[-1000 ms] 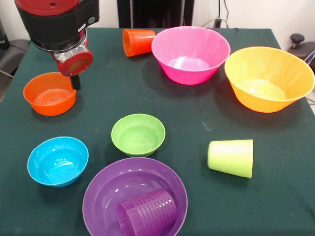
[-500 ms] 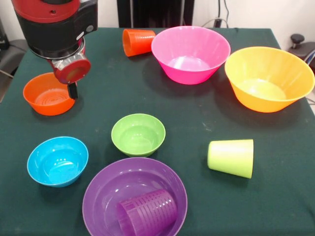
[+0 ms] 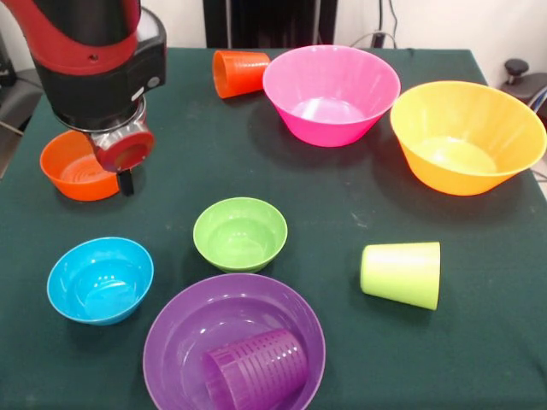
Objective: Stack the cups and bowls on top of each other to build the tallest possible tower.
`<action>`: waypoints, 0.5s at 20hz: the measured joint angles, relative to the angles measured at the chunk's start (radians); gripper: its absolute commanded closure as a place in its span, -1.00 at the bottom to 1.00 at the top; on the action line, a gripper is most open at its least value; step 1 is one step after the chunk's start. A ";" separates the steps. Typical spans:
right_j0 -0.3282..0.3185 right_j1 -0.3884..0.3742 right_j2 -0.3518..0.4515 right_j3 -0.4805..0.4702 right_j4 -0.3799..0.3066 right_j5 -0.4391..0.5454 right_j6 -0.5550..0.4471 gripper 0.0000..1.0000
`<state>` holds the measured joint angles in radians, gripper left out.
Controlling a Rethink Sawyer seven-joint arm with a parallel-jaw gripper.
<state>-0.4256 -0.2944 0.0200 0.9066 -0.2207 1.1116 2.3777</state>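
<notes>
My gripper (image 3: 126, 178) hangs from the red and black arm at the right rim of the small orange bowl (image 3: 70, 172), and the arm hides part of that bowl. The small blue bowl (image 3: 100, 279) and small green bowl (image 3: 240, 233) stand apart on the cloth. A purple cup (image 3: 255, 369) lies on its side in the wide purple bowl (image 3: 179, 329). A lime green cup (image 3: 402, 274) and an orange cup (image 3: 239, 72) lie on their sides. The large pink bowl (image 3: 331, 94) and yellow bowl (image 3: 466, 137) stand upright at the back. The blue cup is out of view. No tower stands.
The table carries a dark green cloth (image 3: 342, 213). A black chair back (image 3: 261, 21) stands behind the far edge. Bare cloth lies between the green bowl and the pink bowl.
The arm has moved down and toward the camera, so it now covers more of the orange bowl. The bowls and cups have not moved.
</notes>
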 measured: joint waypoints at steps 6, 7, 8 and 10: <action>-0.008 0.025 0.004 0.008 -0.002 -0.034 0.000 -1.00; -0.008 0.027 0.004 0.009 -0.002 -0.036 0.000 -1.00; -0.008 0.028 0.004 0.010 -0.002 -0.038 0.000 -1.00; -0.008 0.034 0.005 0.013 -0.003 -0.043 0.000 -1.00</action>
<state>-0.4337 -0.2609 0.0255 0.9200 -0.2236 1.0686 2.3777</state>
